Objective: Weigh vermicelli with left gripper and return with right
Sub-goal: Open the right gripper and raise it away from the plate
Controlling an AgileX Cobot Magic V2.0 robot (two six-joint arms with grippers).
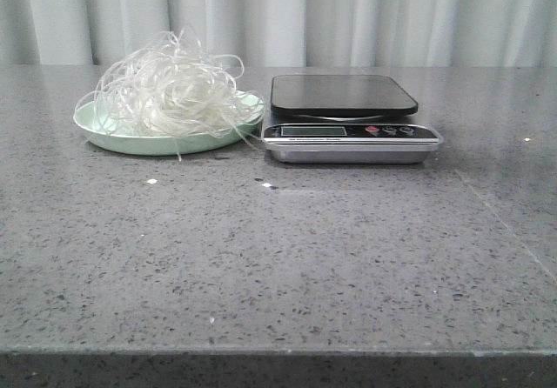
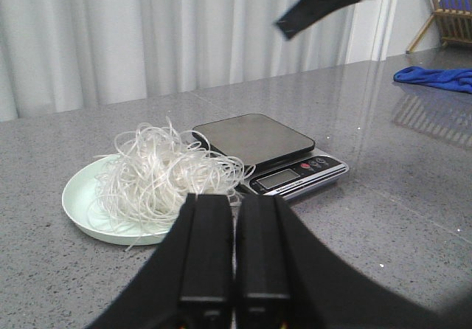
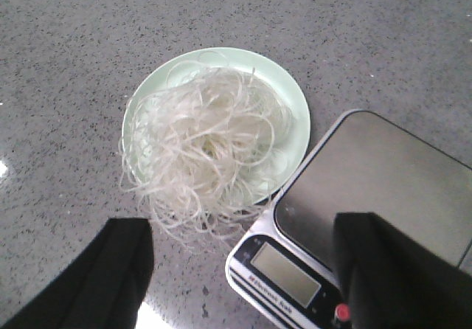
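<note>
The vermicelli (image 1: 170, 88) is a fluffy whitish tangle heaped on a pale green plate (image 1: 109, 136) at the table's back left. It touches the plate only, with a few strands hanging over the rim toward the scale (image 1: 348, 114). The scale's dark platform is bare. Neither gripper shows in the front view. In the left wrist view my left gripper (image 2: 235, 200) is shut and empty, low above the table, short of the vermicelli (image 2: 166, 174). In the right wrist view my right gripper (image 3: 243, 270) is wide open, high above the vermicelli (image 3: 210, 148) and the scale (image 3: 369, 196).
The silver scale with its display and buttons (image 2: 295, 174) stands right beside the plate (image 2: 77, 203). A dark part of the other arm (image 2: 328, 1) hangs overhead. A blue cloth (image 2: 435, 78) and a wooden rack (image 2: 451, 4) lie far right.
</note>
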